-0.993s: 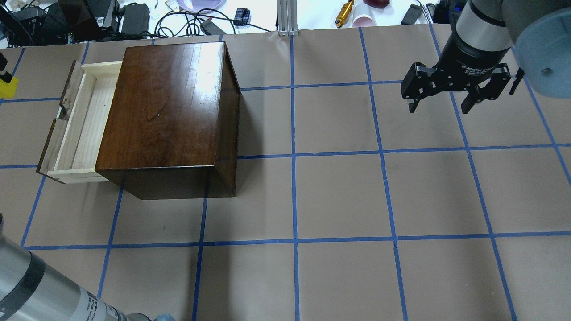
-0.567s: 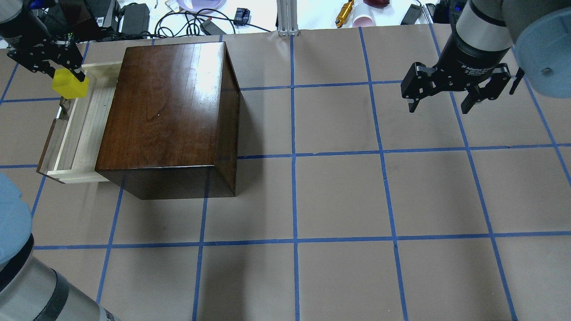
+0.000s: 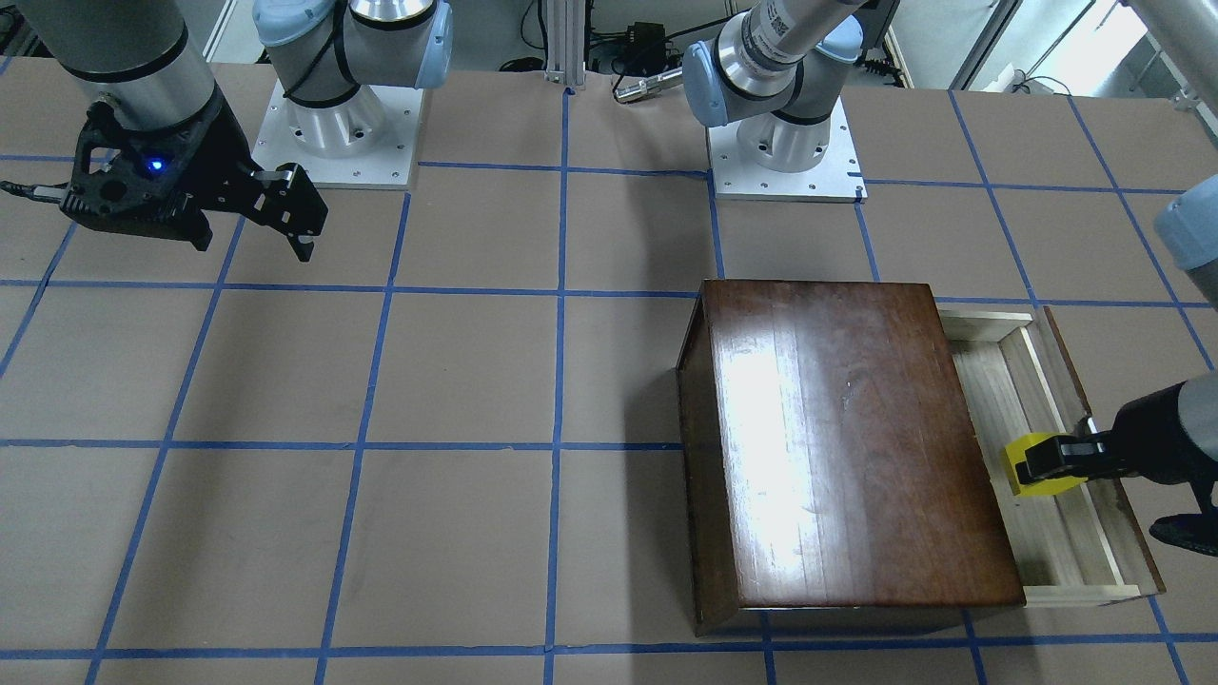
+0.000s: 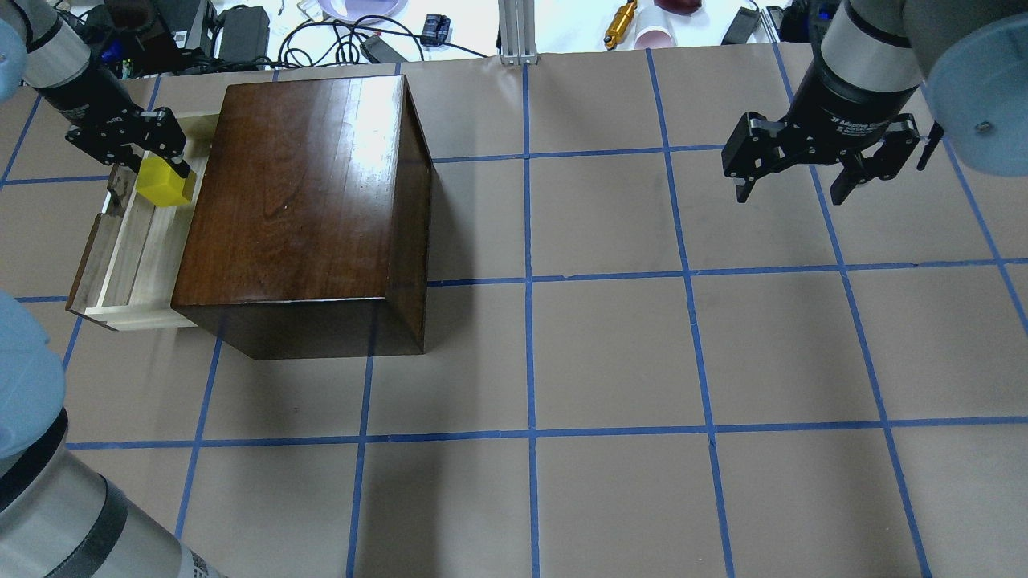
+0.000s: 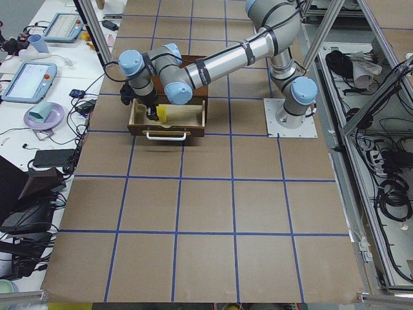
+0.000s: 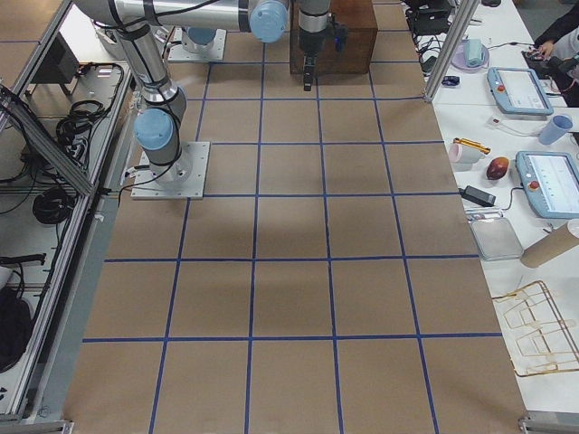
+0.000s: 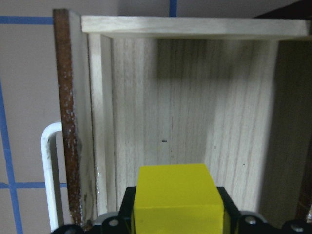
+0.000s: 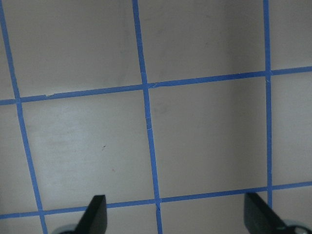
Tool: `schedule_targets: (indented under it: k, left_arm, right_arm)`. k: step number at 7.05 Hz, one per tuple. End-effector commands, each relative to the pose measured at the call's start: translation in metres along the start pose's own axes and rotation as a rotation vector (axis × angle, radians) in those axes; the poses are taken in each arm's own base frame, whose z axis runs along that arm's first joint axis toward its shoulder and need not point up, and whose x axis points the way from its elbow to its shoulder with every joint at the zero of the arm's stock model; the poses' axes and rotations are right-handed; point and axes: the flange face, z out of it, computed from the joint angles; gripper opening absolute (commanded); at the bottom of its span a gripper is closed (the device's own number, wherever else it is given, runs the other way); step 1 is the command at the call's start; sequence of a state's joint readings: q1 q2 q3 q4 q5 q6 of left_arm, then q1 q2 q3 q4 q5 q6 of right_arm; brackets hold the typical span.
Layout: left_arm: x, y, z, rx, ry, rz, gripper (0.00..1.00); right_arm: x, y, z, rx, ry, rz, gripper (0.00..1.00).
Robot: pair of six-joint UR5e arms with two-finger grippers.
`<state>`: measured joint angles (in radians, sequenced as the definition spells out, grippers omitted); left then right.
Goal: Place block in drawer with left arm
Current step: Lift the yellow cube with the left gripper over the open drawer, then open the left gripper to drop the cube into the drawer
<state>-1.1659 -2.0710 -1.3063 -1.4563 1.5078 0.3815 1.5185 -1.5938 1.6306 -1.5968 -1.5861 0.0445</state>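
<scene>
My left gripper [image 4: 163, 172] is shut on the small yellow block [image 4: 165, 186] and holds it above the open drawer [image 4: 136, 257] of the dark-brown wooden box [image 4: 301, 201]. The front view shows the block [image 3: 1042, 464] over the drawer's pale floor [image 3: 1056, 533]. In the left wrist view the block [image 7: 178, 202] sits between the fingers, above the drawer's floor [image 7: 190, 107], with the whitish handle [image 7: 48, 175] at the left. My right gripper [image 4: 795, 177] is open and empty, raised over the table's far right; it also shows in the front view [image 3: 252, 224].
The box stands on the brown paper with its blue tape grid [image 4: 530, 281]. Cables, a purple plate and tools [image 4: 361, 32] lie past the table's far edge. The right wrist view shows only bare gridded paper [image 8: 156, 136].
My left gripper has come down with the yellow block and moved a little right, over the drawer. The right arm has not moved.
</scene>
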Motion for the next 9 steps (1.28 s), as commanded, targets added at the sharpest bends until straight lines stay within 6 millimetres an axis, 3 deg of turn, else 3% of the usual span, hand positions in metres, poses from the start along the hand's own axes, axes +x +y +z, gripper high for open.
schedule_targets:
  k: [1,2,3,5,6,8,9]
  left_arm:
    - [0.002,0.0,0.016,0.012,0.026,-0.01,0.27]
    - [0.002,0.0,0.015,0.013,0.028,-0.003,0.89]
    - [0.003,0.002,0.008,0.021,0.023,-0.005,1.0]
    - [0.014,0.013,-0.023,0.04,-0.002,-0.006,1.0]
    - [0.024,0.018,-0.05,0.054,-0.014,-0.033,1.0]
    - [0.068,0.03,-0.111,0.092,-0.037,-0.051,1.0]
    - [0.09,0.045,-0.126,0.079,-0.07,-0.034,1.0]
  right_arm:
    - [0.0,0.0,0.0,0.0,0.0,0.0,1.0]
    - [0.0,0.0,0.0,0.0,0.0,0.0,1.0]
    - [0.0,0.0,0.0,0.0,0.0,0.0,1.0]
    - [0.0,0.0,0.001,-0.001,0.0,0.0,1.0]
    - [0.001,0.0,0.0,0.0,0.0,0.001,1.0]
    - [0.0,0.0,0.0,0.0,0.0,0.0,1.0]
    - [0.0,0.0,0.001,-0.001,0.0,0.0,1.0]
